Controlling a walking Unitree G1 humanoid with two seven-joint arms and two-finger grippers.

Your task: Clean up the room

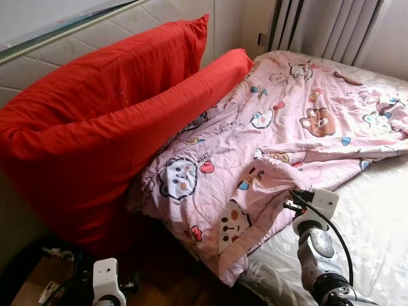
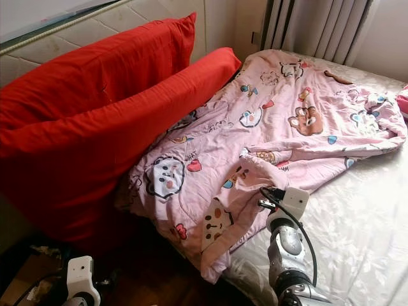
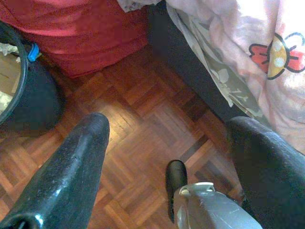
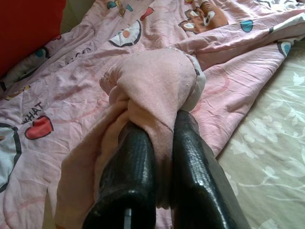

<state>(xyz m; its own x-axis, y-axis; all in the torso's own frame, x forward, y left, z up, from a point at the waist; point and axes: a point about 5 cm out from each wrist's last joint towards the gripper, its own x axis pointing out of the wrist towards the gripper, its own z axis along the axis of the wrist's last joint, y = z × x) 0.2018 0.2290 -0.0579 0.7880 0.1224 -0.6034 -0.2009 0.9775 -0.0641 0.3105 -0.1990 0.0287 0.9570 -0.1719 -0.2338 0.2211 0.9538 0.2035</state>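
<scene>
Pink cartoon-print quilt [image 1: 280, 127] lies rumpled across your bed, with a fold of it pinched in your right gripper [image 4: 159, 138].

You see the quilt spread over the pale floral bedsheet [image 1: 376, 223], its lower corner hanging off the mattress edge beside a large folded red cushion [image 1: 108, 121] that leans against the padded headboard [image 1: 95, 32]. Your right gripper's two black fingers [image 4: 131, 162] are closed tight on a bunched fold of the quilt's pink fabric. Your left gripper [image 3: 167, 143] hangs low over the wooden parquet floor [image 3: 143, 114] next to the bed, its fingers spread apart and holding nothing, near a dark round bin [image 3: 28, 95].
</scene>
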